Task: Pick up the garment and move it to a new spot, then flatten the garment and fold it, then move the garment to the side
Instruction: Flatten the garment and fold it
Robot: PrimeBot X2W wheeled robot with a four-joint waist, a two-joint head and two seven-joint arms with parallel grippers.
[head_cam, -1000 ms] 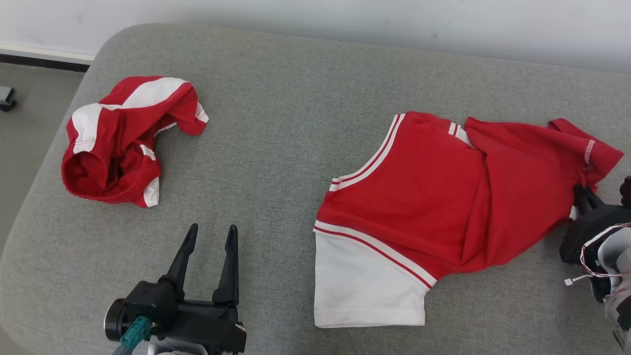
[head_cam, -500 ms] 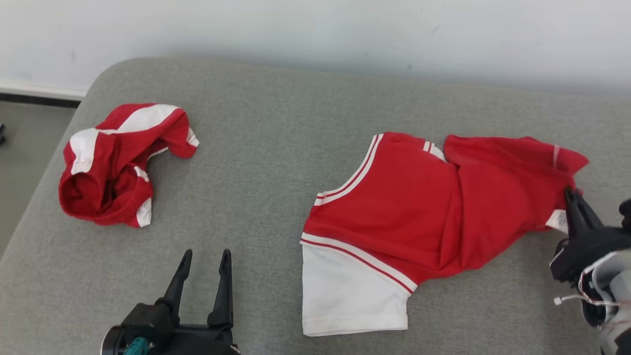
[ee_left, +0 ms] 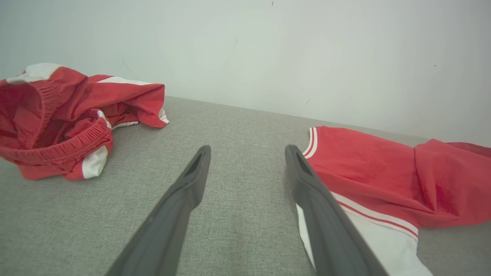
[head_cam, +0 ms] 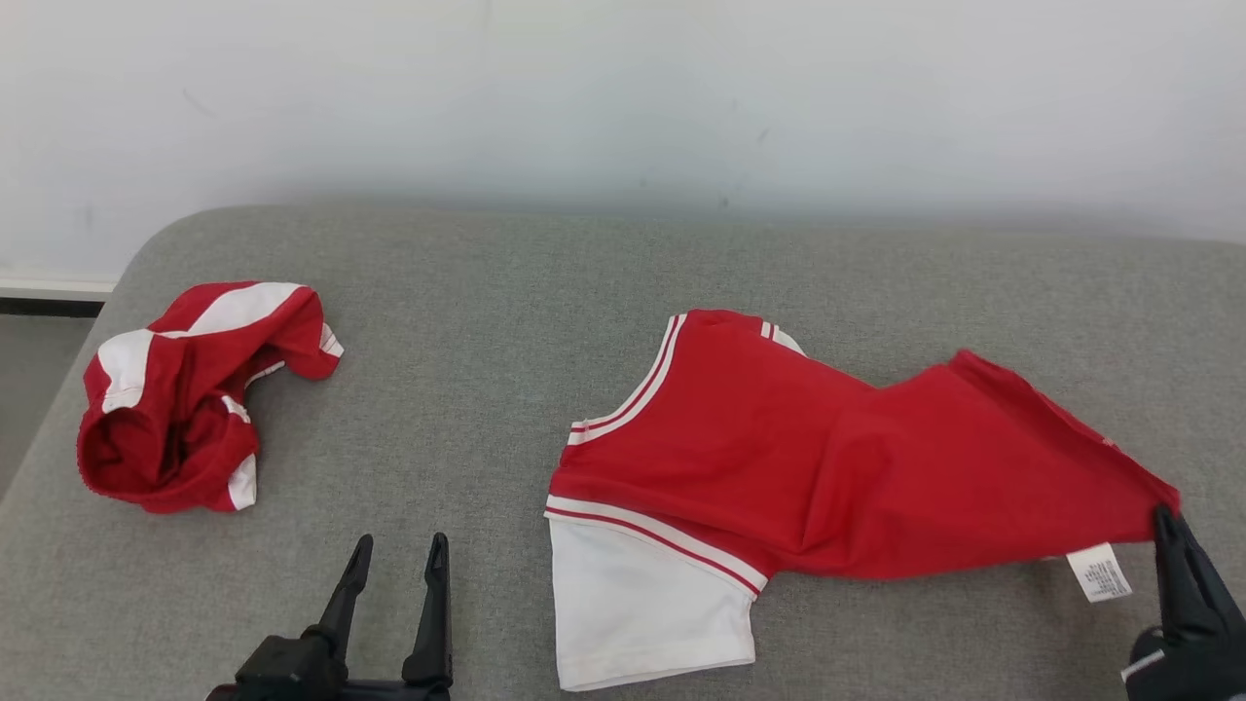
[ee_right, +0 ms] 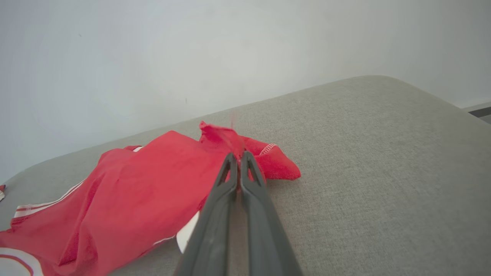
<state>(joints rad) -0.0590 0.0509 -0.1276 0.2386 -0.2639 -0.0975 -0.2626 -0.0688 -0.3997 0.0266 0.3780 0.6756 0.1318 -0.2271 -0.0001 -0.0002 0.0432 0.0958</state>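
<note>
Far left: a crumpled pair of red-and-white shorts (head_cam: 185, 394) sits on the grey cushion (head_cam: 487, 312), well apart from both my grippers.

Next along, my left gripper (head_cam: 400, 541) is low over bare cushion, fingers spread wide with nothing between them. From its wrist camera, the shorts lie off to the left of the fingers. The shirt's striped edge is just beside the right-hand finger, and whether they touch I can't tell. The gripper body is cut off by the bottom edge of the head view.

Now the red shirt (head_cam: 779, 448), right of centre on the cushion. Its white sleeve (head_cam: 642, 613) lies flat on the side nearest me. The red body stretches rightward and narrows to a point at my right gripper (head_cam: 1165, 516).

That gripper is clamped tight on the shirt's hem corner. In the right wrist view the two fingers press together with red cloth pinched at the tips. The fabric rises toward them, and a bunched bit of hem pokes out beyond.

A white label (head_cam: 1100, 572) hangs under the hem, just left of the fingers, its print too small to read.

In the head view the right gripper is clipped by the lower right corner, and a fold across the middle hides part of the shirt.
</note>
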